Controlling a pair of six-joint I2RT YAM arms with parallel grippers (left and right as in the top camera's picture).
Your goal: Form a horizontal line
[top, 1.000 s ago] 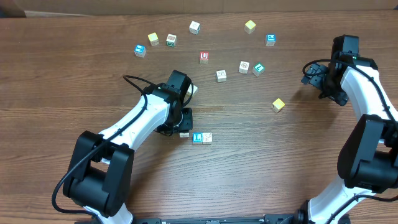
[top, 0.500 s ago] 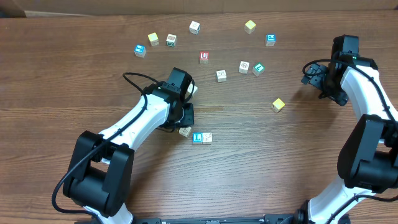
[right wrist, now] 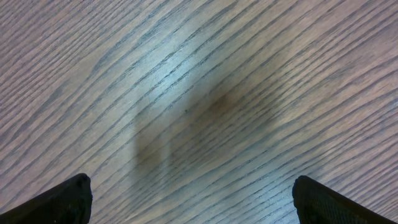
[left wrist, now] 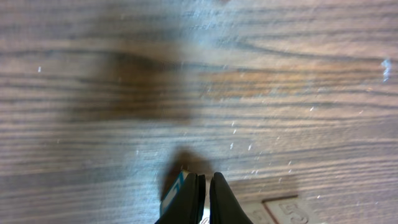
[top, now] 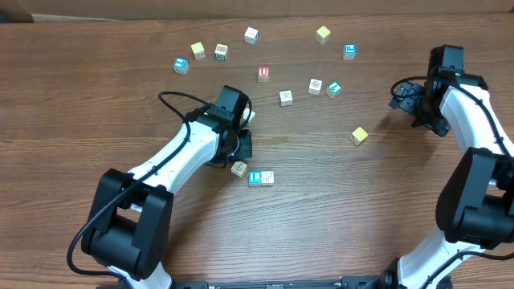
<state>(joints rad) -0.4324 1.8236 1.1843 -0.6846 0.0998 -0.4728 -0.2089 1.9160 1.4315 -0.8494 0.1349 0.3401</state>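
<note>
Overhead: wood table (top: 96,104). The left arm (top: 189,148) reaches toward centre. The right arm (top: 474,120) is at the right edge, well apart from every cube. The horizontal line (top: 261,177) sits just below-right of the left gripper (top: 242,151): blue L cube (top: 254,177) touching a tan cube (top: 267,177). A twisted tan cube (top: 239,168) lies off-axis at the row's left end, right under the fingertips; I can't tell if it touches the L cube. The left wrist hides part of a pale cube (top: 250,115). Loose cubes are scattered along the far side, including a red U cube (top: 263,73); a yellow cube (top: 359,135) sits alone on the right.

Left wrist view only: fingers (left wrist: 194,198) pressed together, nothing pinched, with a blue-edged cube (left wrist: 169,199) just behind them.

Right wrist view only: right gripper (right wrist: 191,186) spread wide over bare wood.
</note>
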